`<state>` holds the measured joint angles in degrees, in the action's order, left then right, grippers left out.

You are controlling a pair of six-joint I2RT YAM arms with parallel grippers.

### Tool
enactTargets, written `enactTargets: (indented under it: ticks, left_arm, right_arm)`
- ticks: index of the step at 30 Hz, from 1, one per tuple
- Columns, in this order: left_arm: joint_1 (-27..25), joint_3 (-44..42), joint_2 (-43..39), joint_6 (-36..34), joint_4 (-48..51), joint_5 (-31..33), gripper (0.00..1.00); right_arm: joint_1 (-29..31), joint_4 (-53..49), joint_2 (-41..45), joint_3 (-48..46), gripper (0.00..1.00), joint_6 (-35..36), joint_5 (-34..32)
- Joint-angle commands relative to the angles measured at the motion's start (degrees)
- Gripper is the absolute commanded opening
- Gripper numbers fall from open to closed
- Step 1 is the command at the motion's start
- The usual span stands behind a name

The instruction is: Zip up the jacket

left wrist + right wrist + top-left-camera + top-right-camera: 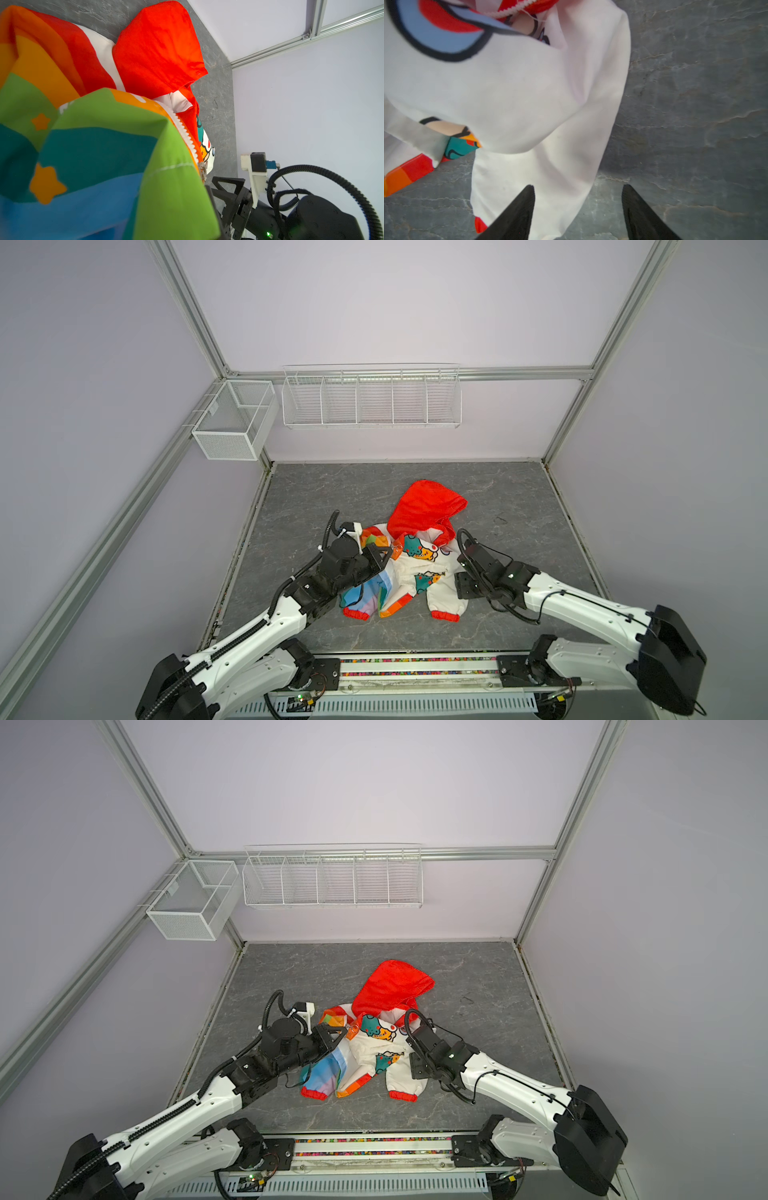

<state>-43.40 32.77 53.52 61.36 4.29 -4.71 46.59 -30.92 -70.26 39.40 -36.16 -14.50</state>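
Note:
The jacket (415, 572) (374, 1054) lies crumpled in the middle of the grey table, its red hood (428, 506) toward the back. The rainbow half is on the left and the white cartoon half on the right. My left gripper (388, 552) (343, 1032) is shut on the rainbow half's front edge and holds it raised. In the left wrist view that fabric hides the jaws, and the white zipper (187, 133) runs down the edge to its slider (202, 169). My right gripper (578, 207) (460, 587) stands open over the white sleeve (550, 176) and grips nothing.
The table (519, 510) is walled at the back and on both sides. A mesh basket (235, 423) hangs on the left wall and a long wire rack (370, 400) on the back wall. The arms' mounting rail (415, 672) runs along the front edge.

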Motion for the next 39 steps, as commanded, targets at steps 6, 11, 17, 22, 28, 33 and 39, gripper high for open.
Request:
enactTargets:
  ticks: [6, 11, 17, 22, 28, 33, 39]
  left_arm:
    - [1.6, 0.0, 0.4, -6.4, 0.7, -4.4, 0.0]
    - [4.2, 0.2, 2.9, -7.5, 1.5, -6.5, 0.0]
    - [6.1, 3.1, 4.9, -11.9, 5.6, -5.4, 0.0]
    - [9.5, 5.0, 6.9, -14.6, 7.3, -6.4, 0.0]
    - [14.7, 5.2, 7.0, -16.3, 7.7, -7.8, 0.0]
    - [18.1, 4.9, 4.9, -17.4, 9.3, -8.2, 0.0]
    - [19.9, 4.2, 2.4, -18.7, 11.7, -8.6, 0.0]
  right_arm:
    - [0.2, 12.2, -11.0, -0.7, 0.57, -6.8, 9.3]
    - [0.6, 22.5, -15.8, -0.3, 0.54, -11.6, 15.4]
    - [2.5, 37.0, -26.6, 4.8, 0.51, -19.8, 21.8]
    - [6.3, 48.7, -38.9, 14.0, 0.49, -27.5, 23.8]
    - [11.1, 61.0, -48.4, 24.6, 0.48, -34.7, 22.4]
    - [11.8, 51.2, -39.9, 24.0, 0.56, -27.1, 16.1]
    - [9.3, 36.8, -23.2, 17.6, 0.64, -17.0, 9.9]
